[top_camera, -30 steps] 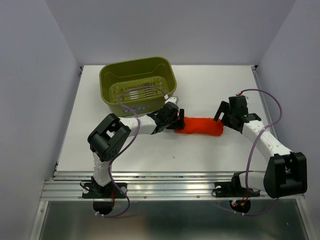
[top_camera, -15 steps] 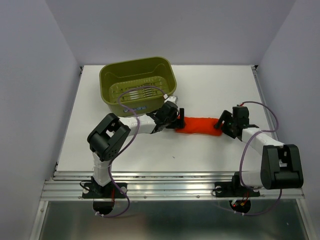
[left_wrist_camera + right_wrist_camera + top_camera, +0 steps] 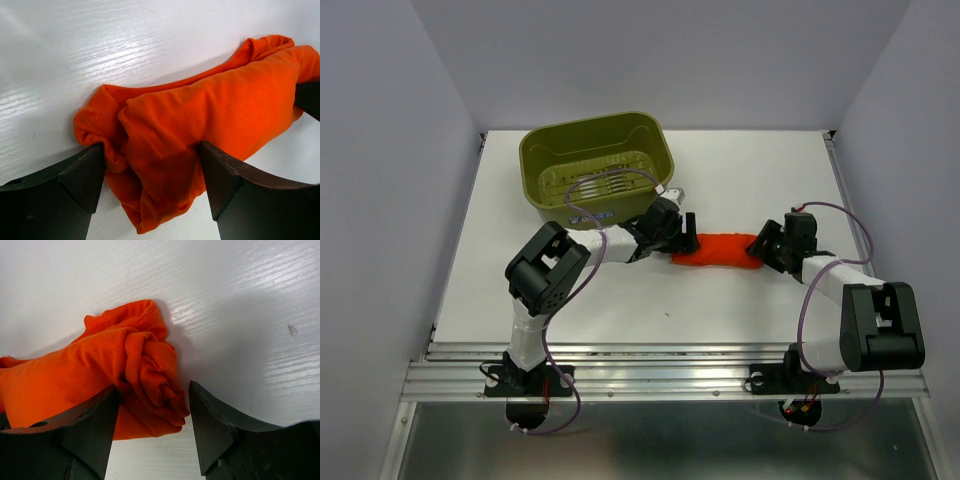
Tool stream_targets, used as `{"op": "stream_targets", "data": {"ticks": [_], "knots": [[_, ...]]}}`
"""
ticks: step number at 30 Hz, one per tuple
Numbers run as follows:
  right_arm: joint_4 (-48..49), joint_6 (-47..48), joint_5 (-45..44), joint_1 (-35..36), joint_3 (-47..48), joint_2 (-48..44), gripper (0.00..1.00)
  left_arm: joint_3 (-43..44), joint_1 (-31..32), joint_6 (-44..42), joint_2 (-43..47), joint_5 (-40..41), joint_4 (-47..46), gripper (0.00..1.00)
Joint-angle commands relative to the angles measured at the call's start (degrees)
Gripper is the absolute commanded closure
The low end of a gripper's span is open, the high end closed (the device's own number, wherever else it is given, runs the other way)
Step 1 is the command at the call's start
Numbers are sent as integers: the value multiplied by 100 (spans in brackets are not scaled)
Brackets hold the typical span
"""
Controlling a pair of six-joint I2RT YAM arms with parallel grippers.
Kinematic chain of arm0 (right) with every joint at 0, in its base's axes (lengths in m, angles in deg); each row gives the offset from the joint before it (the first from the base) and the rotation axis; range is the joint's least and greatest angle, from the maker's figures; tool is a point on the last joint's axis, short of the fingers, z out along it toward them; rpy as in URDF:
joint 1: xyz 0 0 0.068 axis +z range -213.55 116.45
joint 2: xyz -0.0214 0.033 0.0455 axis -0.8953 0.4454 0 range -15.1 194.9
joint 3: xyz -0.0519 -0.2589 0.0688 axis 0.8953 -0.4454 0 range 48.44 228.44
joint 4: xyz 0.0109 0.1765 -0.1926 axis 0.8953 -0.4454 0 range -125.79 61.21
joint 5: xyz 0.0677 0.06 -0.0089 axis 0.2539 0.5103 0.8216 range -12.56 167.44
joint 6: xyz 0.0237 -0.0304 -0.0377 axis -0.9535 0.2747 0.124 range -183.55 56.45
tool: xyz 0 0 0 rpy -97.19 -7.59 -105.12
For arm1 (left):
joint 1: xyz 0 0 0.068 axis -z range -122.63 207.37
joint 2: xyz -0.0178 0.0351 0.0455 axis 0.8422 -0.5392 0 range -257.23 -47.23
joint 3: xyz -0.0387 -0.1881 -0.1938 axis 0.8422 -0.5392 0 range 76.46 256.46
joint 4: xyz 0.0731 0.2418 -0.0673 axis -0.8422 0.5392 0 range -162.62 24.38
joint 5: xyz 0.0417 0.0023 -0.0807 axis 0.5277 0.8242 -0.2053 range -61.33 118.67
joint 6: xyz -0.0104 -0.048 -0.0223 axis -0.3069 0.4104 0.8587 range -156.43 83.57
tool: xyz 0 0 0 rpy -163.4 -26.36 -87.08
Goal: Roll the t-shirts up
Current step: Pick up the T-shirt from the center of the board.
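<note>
1. Orange-red cloth: the t-shirt (image 3: pixel 717 250) lies as a tight, wrinkled roll near the middle of the white tabletop (image 3: pixel 770 170). It sits nearer the arm bases than the olive-green basket (image 3: pixel 535 165) and clear of it.
2. Left gripper (image 3: pixel 152 155): placed at the roll's left end. Its jaws stand wide and straddle the bundle, and cloth fills the gap and touches both inner faces. Whether they only bracket the cloth or pinch it cannot be told.
3. Right gripper (image 3: pixel 152 392): placed at the opposite end, where the spiral of layers shows. Its jaws are partly open. One finger rests against the cloth, and the roll's end reaches the other finger, so it may be held.
4. Placement (judgement): one arm at each end guards the soft roll against unwinding or sagging in the middle. Fingertips this low would meet the bundle at its thickest part.
5. Stage (judgement): the rolling appears essentially done. The next move calls for an even squeeze at both ends, because the loose hem at the left end could slip out.
</note>
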Motion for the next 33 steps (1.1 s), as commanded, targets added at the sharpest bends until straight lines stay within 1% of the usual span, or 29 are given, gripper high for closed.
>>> {"op": "stream_targets", "data": {"ticks": [1, 6, 8, 10, 14, 15, 18, 22, 27, 29, 30, 33], "knots": [[196, -11, 202, -9, -37, 97, 37, 186, 12, 71, 9, -201, -24, 17], [196, -46, 263, -9, -28, 106, 37, 300, 12, 167, -34, -333, 248, 18], [170, -46, 264, -9, -11, 106, 36, 344, 21, 203, -26, -237, 406, 18], [135, -46, 264, -9, -2, 71, 36, 301, 56, 203, 114, -18, 565, 14], [109, -37, 299, -9, -2, 36, 36, 134, 82, 264, 396, 396, 828, 13], [100, -28, 290, -9, -2, 27, 36, 108, 91, 291, 509, 666, 925, 13], [82, -28, 290, -9, -2, 1, 35, -85, 100, 405, 703, 783, 952, 13], [73, -11, 299, -9, -11, 10, 35, -139, 100, 493, 660, 757, 952, 11], [56, -2, 316, -9, 16, -8, 35, -7, 109, 546, 440, 511, 943, 11], [56, -2, 308, -9, 25, -17, 35, 28, 152, 546, 361, 484, 926, 11], [56, -2, 307, -9, 25, -25, 34, 98, 161, 546, 335, 310, 917, 11], [56, -11, 334, -9, 34, -8, 34, 221, 249, 537, 238, 142, 873, 13]]}}
